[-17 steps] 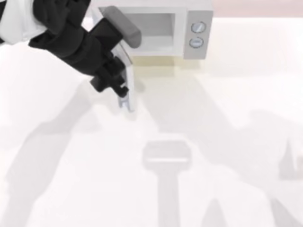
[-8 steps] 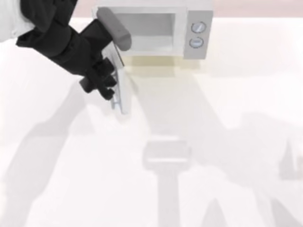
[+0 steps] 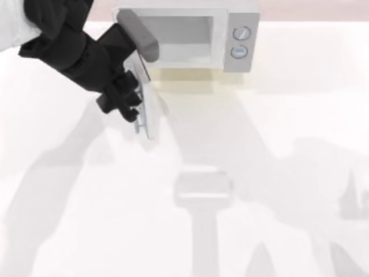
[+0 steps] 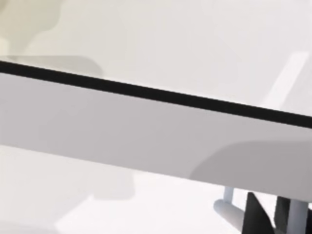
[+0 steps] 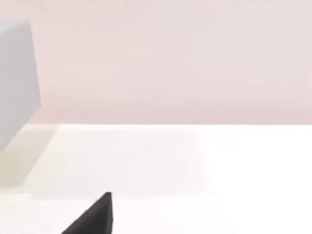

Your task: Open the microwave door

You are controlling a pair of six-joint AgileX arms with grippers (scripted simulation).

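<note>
1. The microwave [image 3: 196, 37] stands at the far edge of the worktop [image 3: 277, 173], a little left of centre in the top view, its pale inner cavity exposed.
2. Two round knobs [image 3: 241, 42] sit one above the other on the control panel at the microwave's right end.
3. The microwave door [image 3: 145, 98] is swung wide open; hinged at the cabinet's left front corner, it juts out over the worktop toward the near side, seen almost edge-on from above.
4. The left hand [image 3: 134, 111] is at the door's free outer edge, its dark fingers pinching the door's thin handle strip; the left arm reaches in from the top view's upper left.
5. In the left wrist view the door [image 4: 146, 136] fills the frame as a broad grey band with a dark edge line; the dark fingertips [image 4: 256, 219] show beside the pale handle strip.
6. The right hand [image 5: 95, 217] shows only as a dark tip in its own wrist view; whether it is spread or pressed together cannot be told. A grey side of the microwave [image 5: 17, 78] appears there too.
</note>
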